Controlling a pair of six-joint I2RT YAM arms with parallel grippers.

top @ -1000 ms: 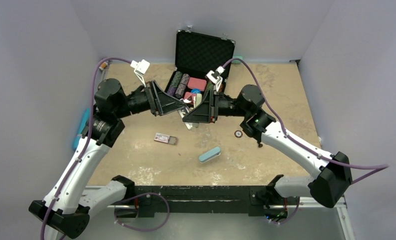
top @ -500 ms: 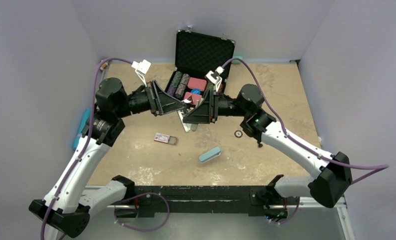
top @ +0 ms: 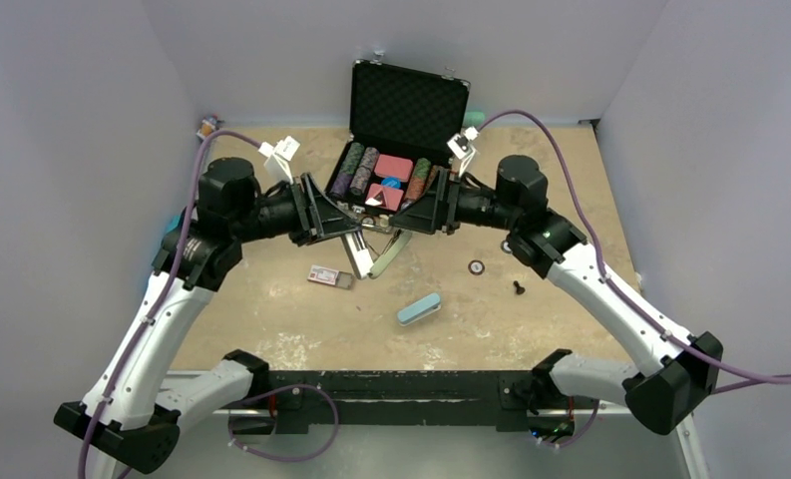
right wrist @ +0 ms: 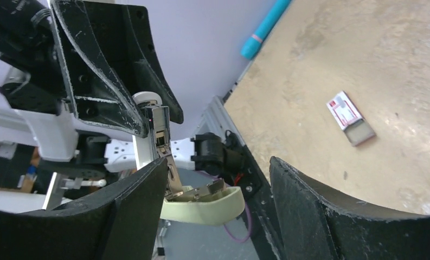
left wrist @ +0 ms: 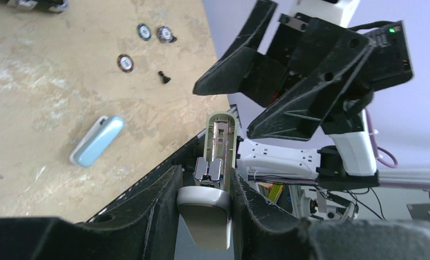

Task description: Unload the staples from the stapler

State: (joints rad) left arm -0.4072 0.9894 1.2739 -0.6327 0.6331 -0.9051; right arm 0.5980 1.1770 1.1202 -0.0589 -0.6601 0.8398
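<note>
Open stapler (top: pixel 391 255) held as a V above the mid-worktop (top: pixel 571 180). The left tool (left wrist: pixel 204 173) clamps its base; the right tool (right wrist: pixel 217 162) is spread wide around the cream cover (right wrist: pixel 201 205). Whether the channel (left wrist: pixel 222 135) holds staples cannot be told.

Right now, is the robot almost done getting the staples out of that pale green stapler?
Done: the pale green stapler is off the table and swung open in a V. In hand: the left gripper clamps its base, metal rail exposed; the lid lies between the fingers of the right gripper. Left: pulling out the thin silvery staples. I can't tell if any sit in the rail.
</note>
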